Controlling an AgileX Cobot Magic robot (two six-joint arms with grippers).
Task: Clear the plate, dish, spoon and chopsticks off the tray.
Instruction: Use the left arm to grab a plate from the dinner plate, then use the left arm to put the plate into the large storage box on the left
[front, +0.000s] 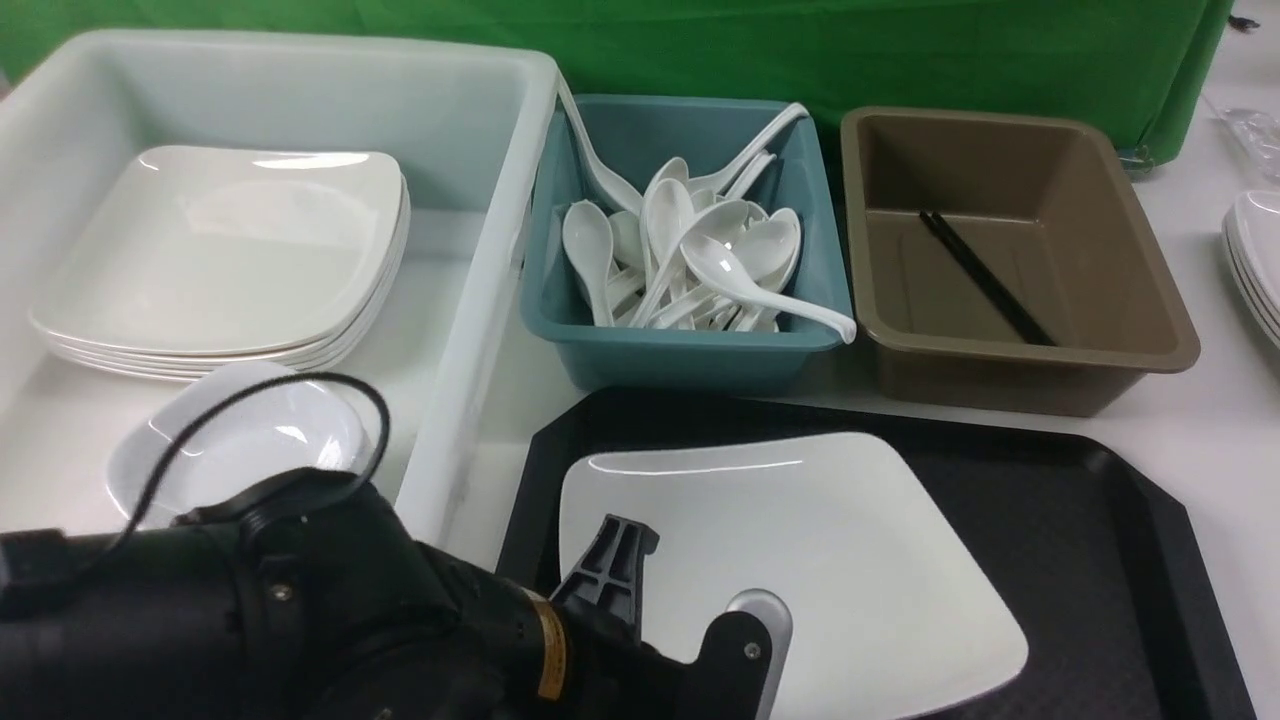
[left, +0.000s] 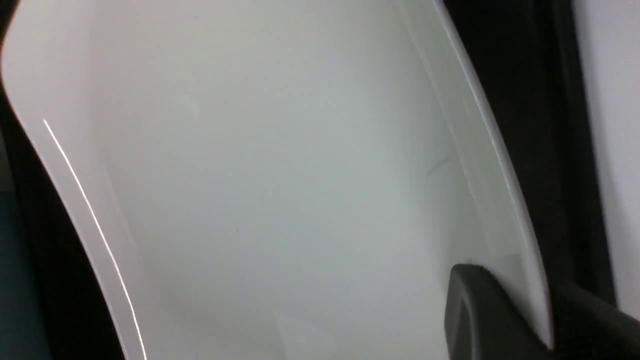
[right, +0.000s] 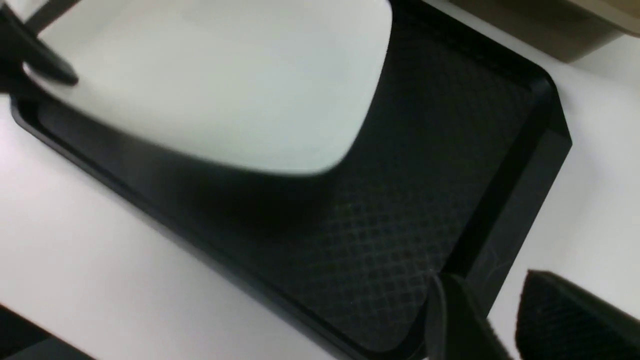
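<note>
Left gripper was clamped on the near rim of the plate. In the left wrist view one dark finger sat on the inner face of the rim and the other on the outside, with the rim pinched between them. The plate was held up above the tray, over its left and middle part. I saw nothing lying on the tray; the right part showed bare textured black.

Right gripper showed only in its own wrist view. Its jaws stood apart with nothing between them, over the tray's edge near a cut-off corner, where the tray meets the white table. It touched nothing.

The other task items were off the tray. The dish sat in the big white tub, on the near side of a stack of plates, and the left arm hid part of it. A heap of spoons filled the teal tub, with one handle poking over the near right rim; I couldn't tell which spoon was the task's. The chopsticks lay slanted on the floor of the brown tub, side by side.

A second plate stack was cut off at the right edge, and a green cloth hung behind the tubs.
</note>
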